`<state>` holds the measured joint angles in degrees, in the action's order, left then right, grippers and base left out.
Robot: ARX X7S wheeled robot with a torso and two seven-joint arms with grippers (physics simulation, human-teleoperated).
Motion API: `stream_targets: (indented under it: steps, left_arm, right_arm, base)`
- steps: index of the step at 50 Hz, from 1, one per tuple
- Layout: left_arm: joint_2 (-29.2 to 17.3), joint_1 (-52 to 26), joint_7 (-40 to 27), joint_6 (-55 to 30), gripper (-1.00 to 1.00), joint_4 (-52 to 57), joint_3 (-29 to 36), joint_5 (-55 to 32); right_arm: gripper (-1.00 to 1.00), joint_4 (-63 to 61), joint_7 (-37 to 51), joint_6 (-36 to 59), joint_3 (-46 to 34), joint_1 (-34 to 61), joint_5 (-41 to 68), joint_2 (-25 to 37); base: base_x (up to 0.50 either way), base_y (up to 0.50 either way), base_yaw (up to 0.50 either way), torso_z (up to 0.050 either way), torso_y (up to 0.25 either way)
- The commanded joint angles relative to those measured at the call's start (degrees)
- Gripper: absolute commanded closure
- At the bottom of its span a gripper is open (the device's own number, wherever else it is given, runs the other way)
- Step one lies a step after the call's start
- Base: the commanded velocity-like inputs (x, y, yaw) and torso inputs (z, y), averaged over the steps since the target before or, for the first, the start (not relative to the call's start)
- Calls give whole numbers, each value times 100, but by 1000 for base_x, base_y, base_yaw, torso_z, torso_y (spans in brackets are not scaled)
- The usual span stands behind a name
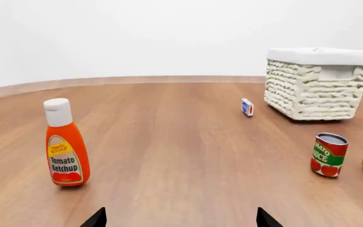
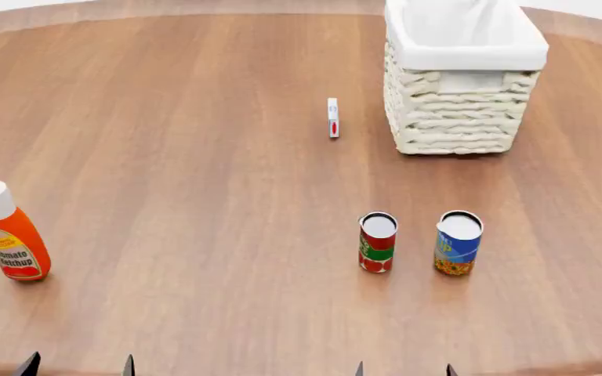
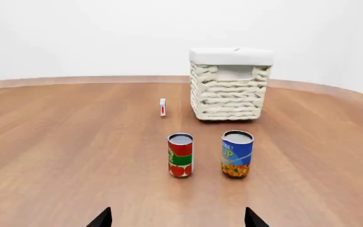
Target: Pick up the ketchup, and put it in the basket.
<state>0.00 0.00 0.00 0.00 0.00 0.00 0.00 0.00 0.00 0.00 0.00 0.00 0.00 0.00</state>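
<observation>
The ketchup [image 2: 12,239], an orange-red squeeze bottle with a white cap, stands upright at the table's near left; it also shows in the left wrist view [image 1: 66,144]. The basket [image 2: 461,70], cream wicker with a white liner, stands at the far right and shows in both wrist views [image 1: 317,85] [image 3: 230,85]. My left gripper [image 2: 78,366] is open and empty at the near edge, just right of the ketchup and well short of it; its fingertips [image 1: 97,218] stand wide apart. My right gripper [image 2: 404,370] is open and empty near the front edge, its fingertips [image 3: 102,218] wide apart.
A red-green can [image 2: 378,242] and a blue-yellow can [image 2: 458,242] stand side by side in front of the basket. A small white box with a red dot [image 2: 332,117] stands left of the basket. The wooden table [image 2: 197,157] curves away at the back.
</observation>
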Motion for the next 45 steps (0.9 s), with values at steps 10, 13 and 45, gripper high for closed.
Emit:
stream_targets:
  steps: [10,13,45]
  left_arm:
    - [0,-701,-1624,5972,-100,-7499,2677,-4483]
    - [-109,206,-195,-370,-100,483,159,-61]
    - [-339,840,-473,-3061,-100,5999,861,311]
  right_arm:
    - [-100,7498,2957,-4748,-636,1309,1255,1]
    - [-100,-346,193,145,-224,-237,-69,123]
    - [-100,-5791,661,2026,-605,-1314,81,677]
  base:
    - [0,0,0,0,0]
    - [0,0,0,0,0]
    - [0,0,0,0,0]
